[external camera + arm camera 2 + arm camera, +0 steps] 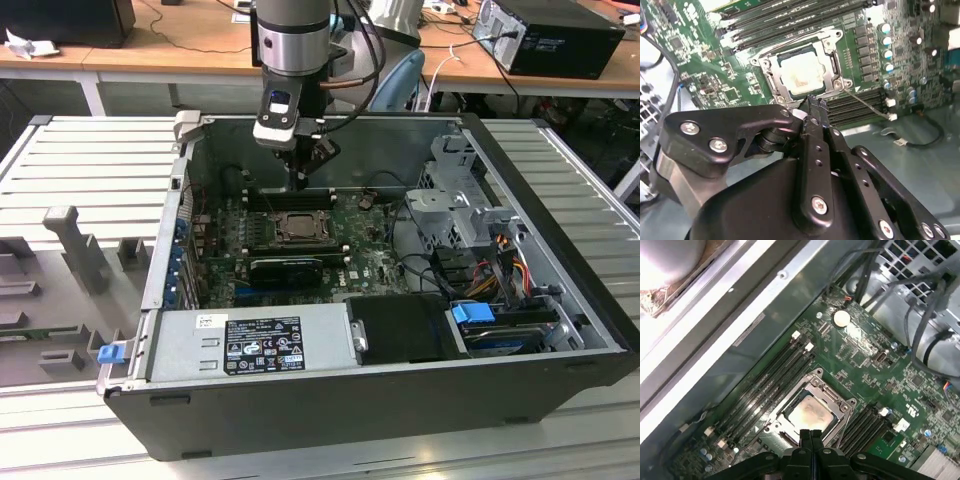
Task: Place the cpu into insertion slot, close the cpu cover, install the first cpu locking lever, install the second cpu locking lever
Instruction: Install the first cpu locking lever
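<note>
My gripper (812, 102) hangs with its jaws pressed together, empty, above the socket's far side. Below it, the cpu (802, 72) sits in the insertion slot (790, 54), with the cpu cover (834, 62) down over it. One locking lever (867, 104) looks unlatched, I think.

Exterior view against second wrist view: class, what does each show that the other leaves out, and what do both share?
Exterior view: the whole computer case, its grey power supply, the arm, desks behind. Second wrist view: screws on the gripper's black links, a row of capacitors. Both: the chip framed by its cover, memory slots beside it, the gripper near it.
</note>
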Available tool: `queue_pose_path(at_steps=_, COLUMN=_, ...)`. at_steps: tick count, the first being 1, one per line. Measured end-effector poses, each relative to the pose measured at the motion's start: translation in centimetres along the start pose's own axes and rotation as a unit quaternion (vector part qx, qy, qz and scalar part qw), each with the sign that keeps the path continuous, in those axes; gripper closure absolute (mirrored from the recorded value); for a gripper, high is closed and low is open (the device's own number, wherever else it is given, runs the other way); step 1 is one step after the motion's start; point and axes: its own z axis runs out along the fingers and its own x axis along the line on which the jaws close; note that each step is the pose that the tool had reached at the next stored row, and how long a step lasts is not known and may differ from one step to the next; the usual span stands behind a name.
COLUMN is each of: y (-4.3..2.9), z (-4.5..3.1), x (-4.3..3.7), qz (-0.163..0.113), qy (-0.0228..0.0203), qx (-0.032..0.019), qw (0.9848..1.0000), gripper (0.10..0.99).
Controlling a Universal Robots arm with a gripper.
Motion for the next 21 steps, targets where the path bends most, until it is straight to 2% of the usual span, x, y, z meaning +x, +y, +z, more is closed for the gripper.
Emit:
queue_pose_path(at_steps=3, y=0.00, z=0.01, x=0.00, qz=-0.049, qy=0.0011, qx=-0.0005, qw=0.9988, gripper=0.980)
queue_pose_path(at_steps=7, y=0.00, z=0.01, x=0.00, qz=-0.083, qy=0.0022, qx=-0.0012, qw=0.9965, gripper=0.980)
queue_pose_path(at_steps=10, y=0.00, z=0.01, x=0.00, qz=-0.112, qy=0.0033, qx=-0.0019, qw=0.9937, gripper=0.980)
queue_pose_path(at_steps=14, y=0.00, z=0.01, x=0.00, qz=-0.150, qy=0.0050, qx=-0.0031, qw=0.9886, gripper=0.980)
queue_pose_path(at_steps=16, y=0.00, z=0.01, x=0.00, qz=-0.182, qy=0.0065, qx=-0.0042, qw=0.9833, gripper=0.980)
queue_pose_path(at_steps=18, y=0.00, z=0.01, x=0.00, qz=-0.200, qy=0.0073, qx=-0.0048, qw=0.9797, gripper=0.980)
queue_pose_path(at_steps=19, y=0.00, z=0.02, x=0.00, qz=-0.219, qy=0.0082, qx=-0.0055, qw=0.9757, gripper=0.980)
queue_pose_path(at_steps=21, y=0.00, z=0.02, x=0.00, qz=-0.240, qy=0.0091, qx=-0.0062, qw=0.9707, gripper=0.980)
